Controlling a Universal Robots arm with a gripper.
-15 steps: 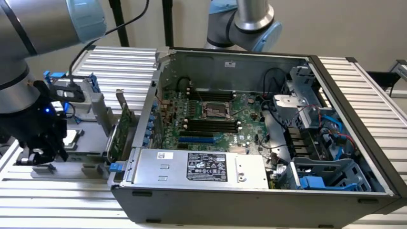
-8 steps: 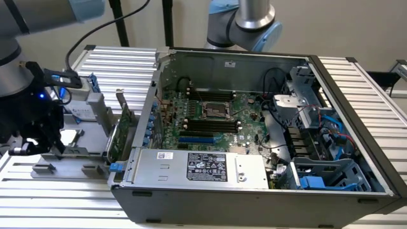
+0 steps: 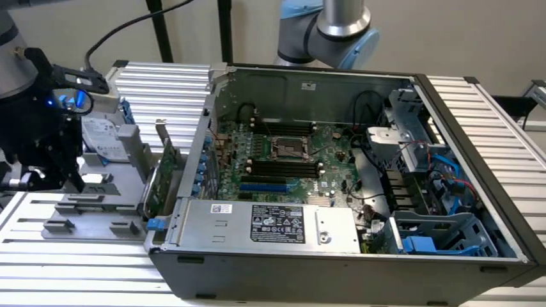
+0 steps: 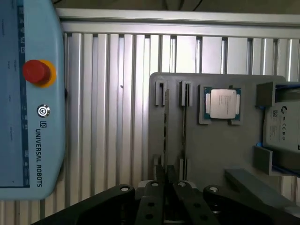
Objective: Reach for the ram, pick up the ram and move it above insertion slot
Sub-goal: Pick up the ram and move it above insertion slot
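The ram (image 4: pixel 166 126) stands on edge in my gripper above the grey holder (image 4: pixel 211 154), seen as a thin green strip. Its near end runs into the narrow gap between my gripper's (image 4: pixel 166 178) black fingers (image 4: pixel 160 174), which are pressed close on either side of it. In the exterior view the gripper (image 3: pixel 70 182) hangs low over the holder (image 3: pixel 94 220) at that view's left, outside the computer case. The black insertion slots (image 3: pixel 282 168) lie on the motherboard inside the open case, to the exterior view's right of the gripper.
The broad green expansion card (image 3: pixel 162 173) stands between the holder and the case wall (image 3: pixel 198 153). A processor chip (image 4: pixel 222 104) and a hard drive (image 4: pixel 281 124) also sit on the holder. A teach pendant (image 4: pixel 28 93) with a red button lies on the slatted table.
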